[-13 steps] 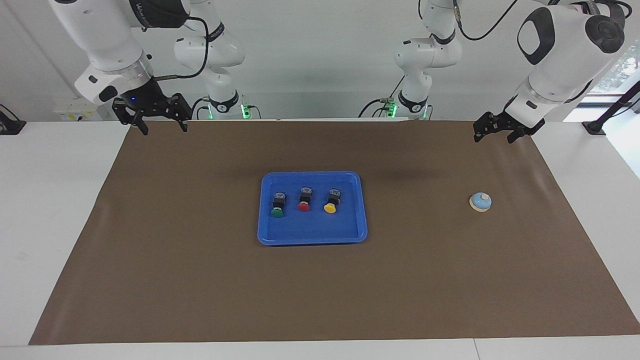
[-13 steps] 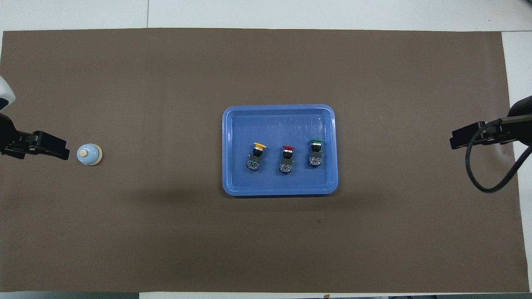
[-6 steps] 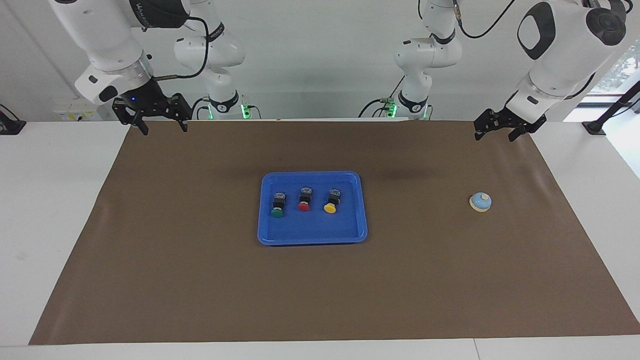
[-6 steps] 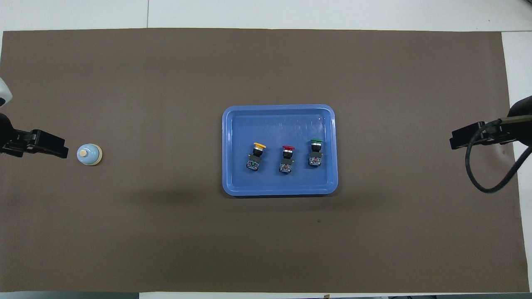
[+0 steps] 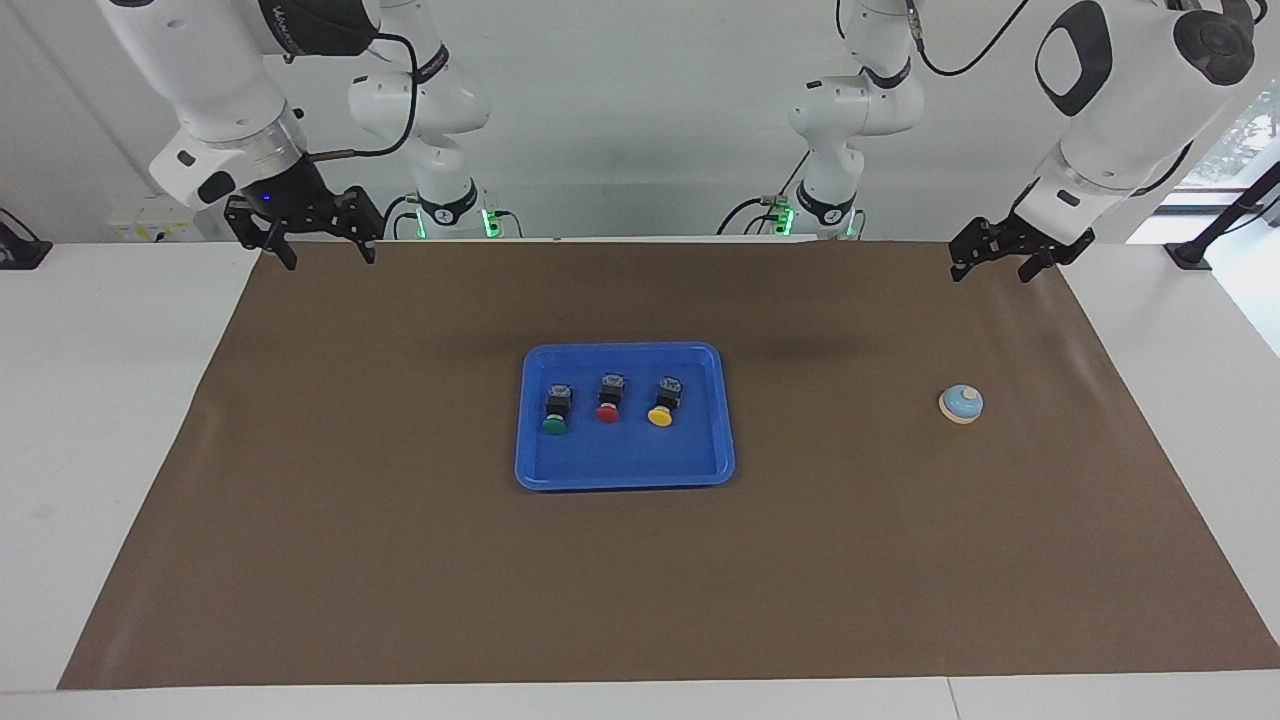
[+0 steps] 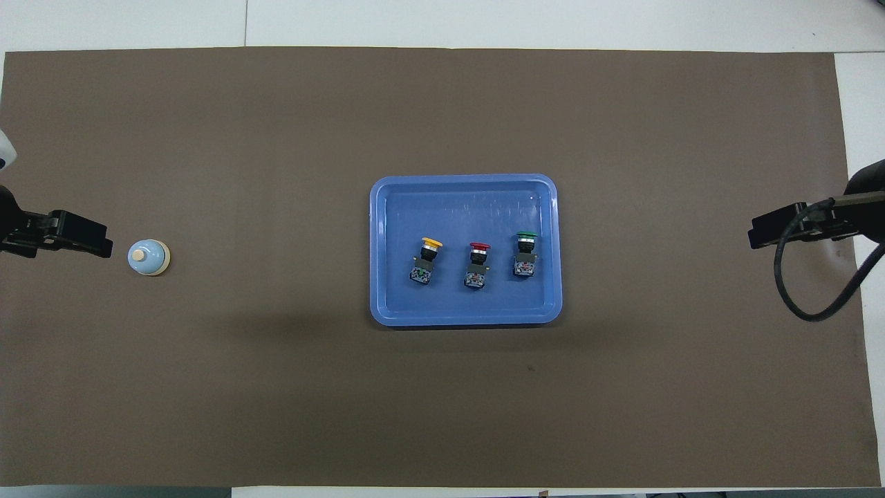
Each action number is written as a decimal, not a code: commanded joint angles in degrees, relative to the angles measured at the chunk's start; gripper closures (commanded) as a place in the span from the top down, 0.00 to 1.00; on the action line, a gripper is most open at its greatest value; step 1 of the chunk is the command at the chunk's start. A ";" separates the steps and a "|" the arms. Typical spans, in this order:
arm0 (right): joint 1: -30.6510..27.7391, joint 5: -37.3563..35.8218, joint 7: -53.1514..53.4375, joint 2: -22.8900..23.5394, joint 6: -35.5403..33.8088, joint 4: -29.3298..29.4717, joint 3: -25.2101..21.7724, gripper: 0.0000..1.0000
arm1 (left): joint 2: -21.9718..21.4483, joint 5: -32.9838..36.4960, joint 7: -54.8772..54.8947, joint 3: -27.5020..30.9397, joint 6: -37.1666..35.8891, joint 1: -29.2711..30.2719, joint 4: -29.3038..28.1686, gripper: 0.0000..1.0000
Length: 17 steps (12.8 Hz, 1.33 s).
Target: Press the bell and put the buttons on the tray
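The blue tray [image 5: 625, 475] lies flat at the middle of the brown-covered surface [image 5: 400, 560], and all three buttons rest inside it in a row, each lying on its side with the cap pointing away from the robots: the green button [image 5: 556, 409] toward the right arm's end, the red button [image 5: 609, 399] in the middle, the yellow button [image 5: 664, 401] toward the left arm's end. The bell [image 5: 961, 404] stands upright and alone on the surface toward the left arm's end, well apart from the tray. The left gripper [image 5: 990, 260] hangs over the robots' edge of the brown cover, clear of the bell; its jaws carry nothing, and they are fully open. The right gripper [image 5: 318, 244] waits over the middle of the cover's edge at the right arm's end, jaws spread and empty. Judged by appearance, the buttons are light, rigid plastic parts; the square black body offers flat parallel faces for a pinch, whereas the round cap would tend to slip. The bell is a small, light, hard dome; it should be actuated by a straight downward push on the cream knob [image 6: 139, 255], since an off-centre push could slide it.
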 commanded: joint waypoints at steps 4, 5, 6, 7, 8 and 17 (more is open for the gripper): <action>-1.12 -0.83 -1.07 -0.89 -0.59 -0.63 0.88 1.00 | 0.57 -0.01 -2.60 -0.55 0.89 -0.48 1.60 1.00; -1.12 -0.83 -1.07 -0.89 -0.59 -0.63 0.88 1.00 | 0.22 -0.01 -2.34 -0.55 1.07 -0.48 0.89 1.00; -1.12 -0.83 -1.07 -0.89 -0.59 -0.63 0.88 1.00 | 0.22 -0.01 -2.42 -0.55 1.07 -0.48 0.89 1.00; -1.12 -0.83 -1.07 -0.89 -0.59 -0.63 0.88 1.00 | 0.22 -0.01 -2.42 -0.55 1.07 -0.48 0.89 1.00; -1.12 -0.83 -0.99 -0.89 -0.59 -0.63 0.88 1.00 | 0.22 -0.01 -2.42 -0.55 1.07 -0.48 0.89 1.00; -1.12 -0.83 -1.07 -0.89 -0.59 -0.63 0.88 1.00 | 0.22 -0.01 -2.42 -0.46 0.98 0.22 0.89 1.00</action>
